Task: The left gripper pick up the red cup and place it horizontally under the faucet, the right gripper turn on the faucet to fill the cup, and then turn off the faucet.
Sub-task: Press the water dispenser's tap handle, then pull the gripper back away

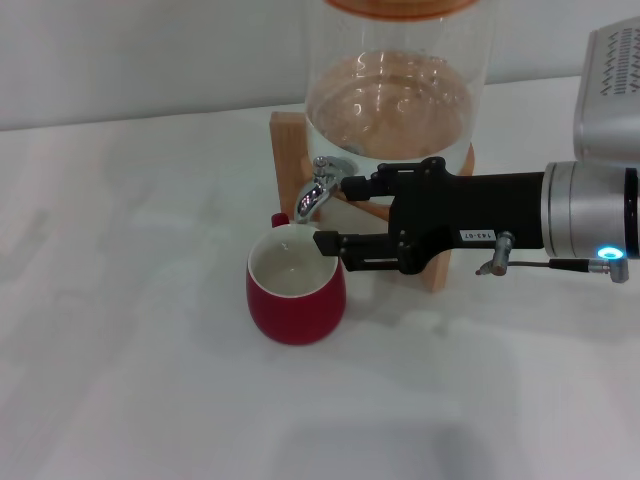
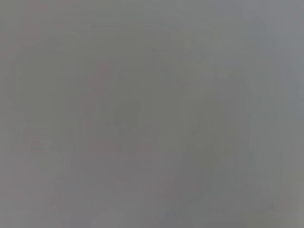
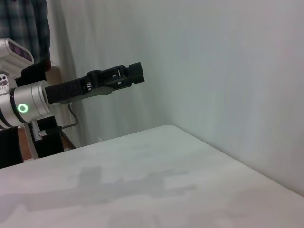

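The red cup (image 1: 296, 292) stands upright on the white table, white inside, right below the spout of the chrome faucet (image 1: 318, 190). My right gripper (image 1: 335, 213), on the arm with the blue light, reaches in from the right and is open. Its upper finger (image 1: 358, 184) is at the faucet's lever and its lower finger (image 1: 332, 243) is by the cup's rim. My left gripper (image 3: 135, 74), on the arm with the green light, is out of the head view. It shows in the right wrist view, held in the air off beyond the table's edge. The left wrist view is plain grey.
The clear glass dispenser (image 1: 395, 90) holds liquid and sits on a wooden stand (image 1: 285, 150) at the back of the white table (image 1: 120, 300). A pale wall rises behind it. A dark stand (image 3: 47, 140) shows off the table near the left arm.
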You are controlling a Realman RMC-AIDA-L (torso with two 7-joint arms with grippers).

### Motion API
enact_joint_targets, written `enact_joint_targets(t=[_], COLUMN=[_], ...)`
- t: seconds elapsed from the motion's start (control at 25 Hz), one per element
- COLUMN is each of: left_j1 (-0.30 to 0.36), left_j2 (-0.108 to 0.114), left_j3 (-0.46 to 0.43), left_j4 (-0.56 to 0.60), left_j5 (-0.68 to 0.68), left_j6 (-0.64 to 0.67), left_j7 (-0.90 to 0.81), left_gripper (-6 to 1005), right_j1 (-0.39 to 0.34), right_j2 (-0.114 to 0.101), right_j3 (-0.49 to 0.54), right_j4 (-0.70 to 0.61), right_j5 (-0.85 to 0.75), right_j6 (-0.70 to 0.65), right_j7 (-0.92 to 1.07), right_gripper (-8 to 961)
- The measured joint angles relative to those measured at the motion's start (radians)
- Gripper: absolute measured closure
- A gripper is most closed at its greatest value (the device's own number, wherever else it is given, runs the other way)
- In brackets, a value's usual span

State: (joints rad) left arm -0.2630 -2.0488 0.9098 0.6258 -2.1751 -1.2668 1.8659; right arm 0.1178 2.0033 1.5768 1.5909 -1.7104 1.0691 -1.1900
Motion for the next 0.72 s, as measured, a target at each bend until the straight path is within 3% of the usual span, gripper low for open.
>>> enact_joint_targets(t=[0.72], left_j1=[0.003], left_j2=[-0.001], left_j3=[0.001], left_j4=[-0.001], left_j5=[0.009], left_j6=[-0.001], left_j7=[-0.007], left_gripper=[221], right_j1=[-0.009], right_j2=[0.000], right_j3=[0.012], right_j4=[0.002], right_j5=[0.000], right_j6=[-0.003], right_j7=[0.005], right_gripper=[233])
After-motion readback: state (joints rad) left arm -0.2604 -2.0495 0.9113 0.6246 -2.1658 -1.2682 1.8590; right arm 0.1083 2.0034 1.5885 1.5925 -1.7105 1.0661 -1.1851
